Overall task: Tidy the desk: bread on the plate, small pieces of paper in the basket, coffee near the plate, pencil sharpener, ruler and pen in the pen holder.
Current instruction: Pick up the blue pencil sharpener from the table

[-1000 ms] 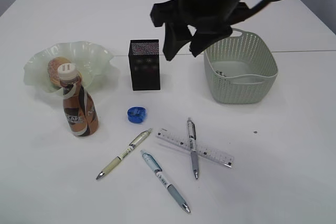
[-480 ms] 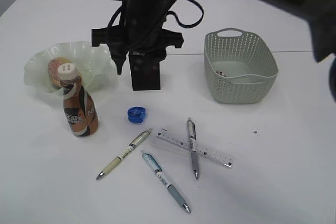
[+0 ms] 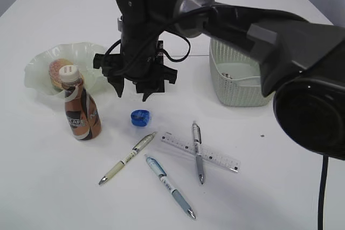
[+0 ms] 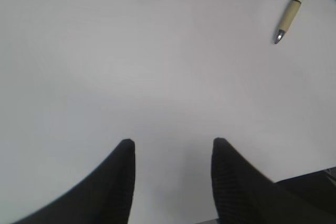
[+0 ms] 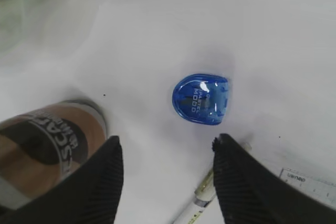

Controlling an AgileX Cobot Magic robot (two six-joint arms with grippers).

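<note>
Landmark: small blue translucent plastic pencil sharpener (image 3: 140,117), lying flat on the white desk (image 3: 280,187), untouched.

Right end effector (image 3: 133,91) hangs above and just behind the sharpener, pointing down. Fingers spread apart, nothing between them. In the right wrist view the sharpener (image 5: 201,98) lies just beyond the gap between the two black ribbed fingertips (image 5: 247,182), apart from both.

Left end effector (image 4: 173,148): fingers apart, empty, over bare desk; not seen in the exterior view.

Brown coffee bottle with white cap (image 3: 80,106) stands upright to the left of the sharpener, just in front of the pale green wavy-rimmed glass plate (image 3: 102,57). Round bread (image 3: 58,71) rests on that plate, behind the bottle cap.

Black mesh pen holder (image 3: 159,52) behind the sharpener, mostly hidden by the right arm.

Pale grey-green perforated plastic basket (image 3: 232,87) to the right of and behind the sharpener; something small lies inside, too indistinct to identify.

In front of the sharpener, all flat on the desk:
- beige pen (image 3: 127,158), upper end nearest the sharpener;
- light blue pen (image 3: 169,186), farther forward;
- clear plastic ruler (image 3: 215,157) to the right;
- grey pen (image 3: 198,152) lying across the ruler, touching it.
</note>
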